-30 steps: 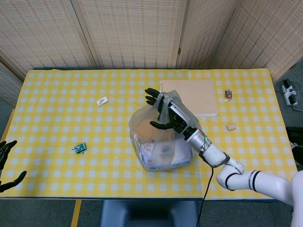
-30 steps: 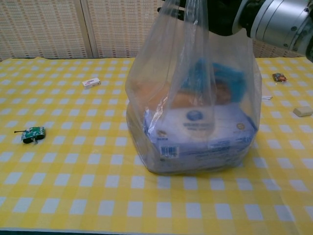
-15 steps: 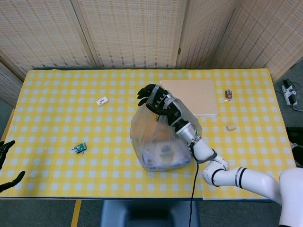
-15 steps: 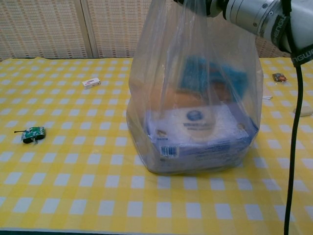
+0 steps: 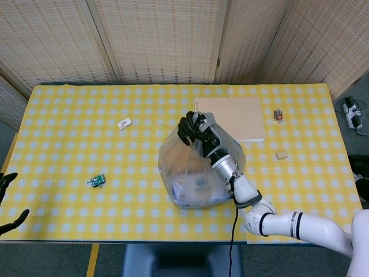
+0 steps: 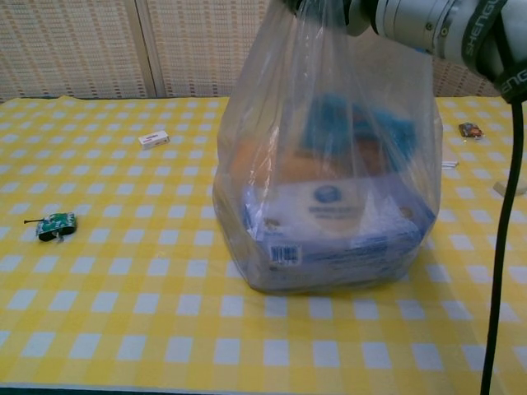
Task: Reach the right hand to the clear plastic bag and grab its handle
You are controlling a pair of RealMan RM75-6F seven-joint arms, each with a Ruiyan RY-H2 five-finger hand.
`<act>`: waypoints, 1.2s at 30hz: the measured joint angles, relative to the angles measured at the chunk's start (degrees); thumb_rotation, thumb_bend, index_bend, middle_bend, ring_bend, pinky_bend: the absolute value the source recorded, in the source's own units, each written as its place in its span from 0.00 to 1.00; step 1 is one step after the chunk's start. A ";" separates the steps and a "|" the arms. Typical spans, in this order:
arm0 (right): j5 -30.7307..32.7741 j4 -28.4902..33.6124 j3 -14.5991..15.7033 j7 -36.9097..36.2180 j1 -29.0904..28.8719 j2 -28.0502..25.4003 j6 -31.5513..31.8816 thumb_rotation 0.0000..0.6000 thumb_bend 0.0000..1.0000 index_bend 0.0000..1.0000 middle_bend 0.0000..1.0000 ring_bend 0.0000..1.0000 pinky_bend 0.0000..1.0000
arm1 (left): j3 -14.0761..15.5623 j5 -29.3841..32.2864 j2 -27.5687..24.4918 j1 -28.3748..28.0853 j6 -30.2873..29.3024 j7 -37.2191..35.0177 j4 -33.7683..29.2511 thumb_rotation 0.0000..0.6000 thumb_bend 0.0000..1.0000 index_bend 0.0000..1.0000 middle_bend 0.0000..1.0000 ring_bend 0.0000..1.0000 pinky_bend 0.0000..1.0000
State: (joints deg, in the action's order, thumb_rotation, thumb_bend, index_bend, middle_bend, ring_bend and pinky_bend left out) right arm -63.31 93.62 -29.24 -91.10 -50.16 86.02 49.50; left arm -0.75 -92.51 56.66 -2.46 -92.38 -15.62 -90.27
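The clear plastic bag (image 5: 193,173) stands on the yellow checked table, holding a white and blue box, something orange and something blue. In the chest view the bag (image 6: 329,189) fills the middle, its top drawn up to the frame's upper edge. My right hand (image 5: 195,129) sits above the bag with its fingers curled around the gathered handle (image 6: 317,16). My left hand (image 5: 7,202) shows only as dark fingertips at the left edge of the head view, fingers apart and holding nothing.
A tan board (image 5: 233,117) lies behind the bag. A small white block (image 5: 124,123), a small green toy (image 5: 97,181), a little red-brown object (image 5: 278,115) and a pale eraser-like block (image 5: 281,154) are scattered on the cloth. A black cable (image 6: 502,247) hangs at the right.
My right hand went from spread fingers beside the bag's top to fingers closed around the handle. The bag's top is now pulled taut upward.
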 measured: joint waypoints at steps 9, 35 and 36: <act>1.11 9.74 -6.44 3.64 1.17 -4.29 -1.15 1.00 0.49 0.78 0.82 0.73 0.85 | 0.23 -0.51 0.27 -0.07 0.13 1.26 -0.35 1.00 0.31 0.13 0.17 0.09 0.00; 27.35 16.04 -23.63 28.29 -11.36 -12.69 -3.21 1.00 0.49 0.78 0.82 0.73 0.85 | -0.54 3.20 0.21 -0.74 3.46 1.05 -0.06 1.00 0.31 0.13 0.17 0.10 0.00; 27.10 15.71 -23.61 28.13 -11.27 -12.42 -3.61 1.00 0.49 0.78 0.82 0.73 0.85 | -0.48 3.20 0.20 -0.70 3.51 1.12 -0.08 1.00 0.31 0.13 0.17 0.10 0.00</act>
